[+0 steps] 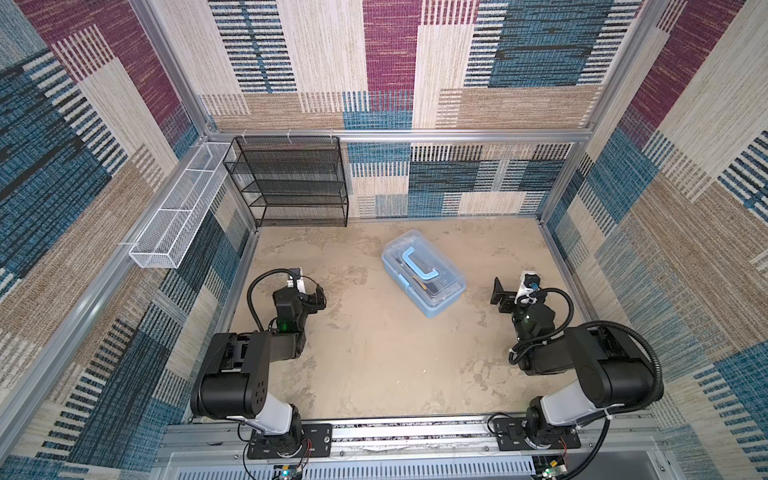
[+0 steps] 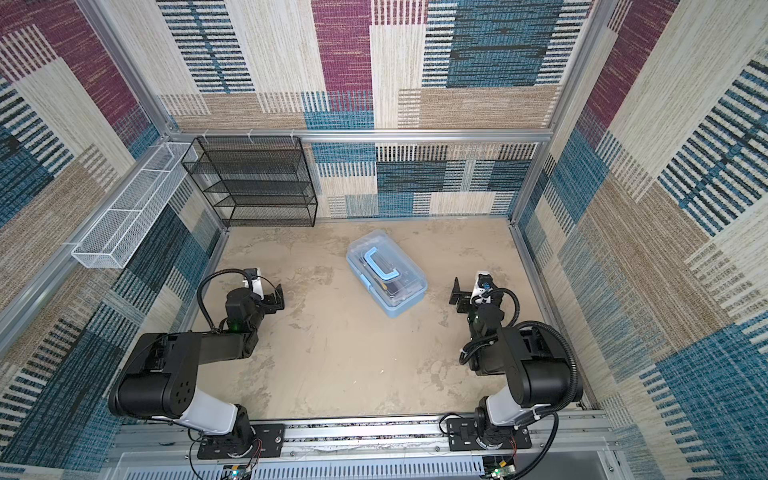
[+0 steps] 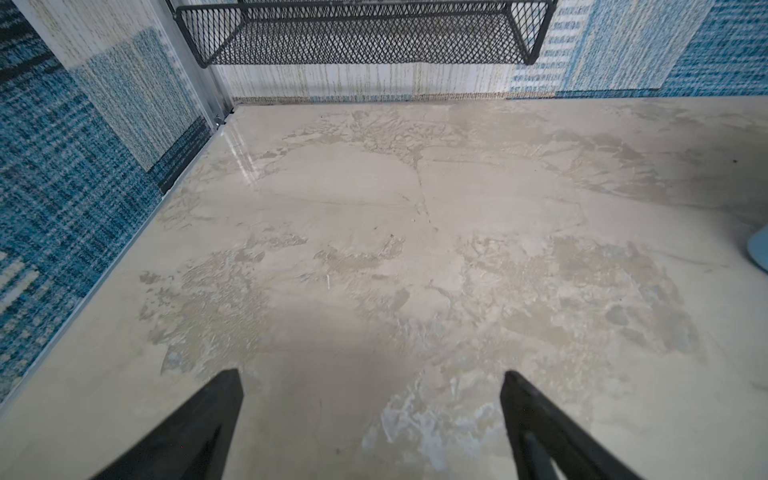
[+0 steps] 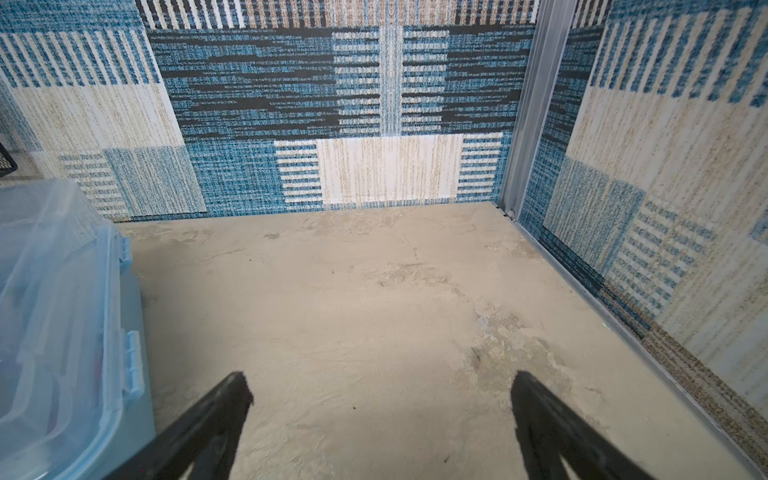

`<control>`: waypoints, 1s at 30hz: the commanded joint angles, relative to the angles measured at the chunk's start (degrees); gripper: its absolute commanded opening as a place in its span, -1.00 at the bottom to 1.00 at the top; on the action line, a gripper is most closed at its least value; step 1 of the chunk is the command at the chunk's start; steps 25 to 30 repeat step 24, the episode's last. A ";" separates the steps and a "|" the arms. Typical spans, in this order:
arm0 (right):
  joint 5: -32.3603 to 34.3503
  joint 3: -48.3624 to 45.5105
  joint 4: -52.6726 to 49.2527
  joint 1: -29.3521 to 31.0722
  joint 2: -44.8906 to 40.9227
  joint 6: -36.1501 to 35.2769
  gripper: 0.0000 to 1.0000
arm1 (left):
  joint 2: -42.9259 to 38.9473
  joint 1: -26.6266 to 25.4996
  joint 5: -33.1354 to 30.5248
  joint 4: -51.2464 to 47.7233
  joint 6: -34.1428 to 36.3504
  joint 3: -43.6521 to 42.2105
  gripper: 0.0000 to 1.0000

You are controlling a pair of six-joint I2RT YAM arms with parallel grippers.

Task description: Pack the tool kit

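Tool kit [image 1: 424,272] sat lid-shut on table [image 1: 374,353] btwn my L gripper [image 3: 372,374] & R gripper [image 4: 380,376], apart from both; both gaped wide, empty

left tool [image 3: 370,373] spread wide, beige table [image 3: 374,216], black mesh rack [image 3: 361,39]

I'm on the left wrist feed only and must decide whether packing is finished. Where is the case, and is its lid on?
Observer: The case sits near the middle of the table, with its clear lid on.
Operator: Any tools left outside?
Observer: None show on the table in both top views; dark tools show through the lid.
Operator: Right gripper?
Observer: The right gripper is open and empty, beside the case without touching it.
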 commanded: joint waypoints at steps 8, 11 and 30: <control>-0.33 0.21 2.10 0.03 -0.01 0.26 1.00 | 0.03 0.07 -0.48 0.30 -0.64 0.29 0.99; -0.33 0.22 2.11 0.02 -0.01 0.27 1.00 | 0.02 0.12 -0.50 0.29 -0.64 0.29 0.99; -0.67 0.34 1.84 -0.14 -0.01 0.33 1.00 | 0.03 0.12 -0.47 0.17 -0.64 0.29 0.99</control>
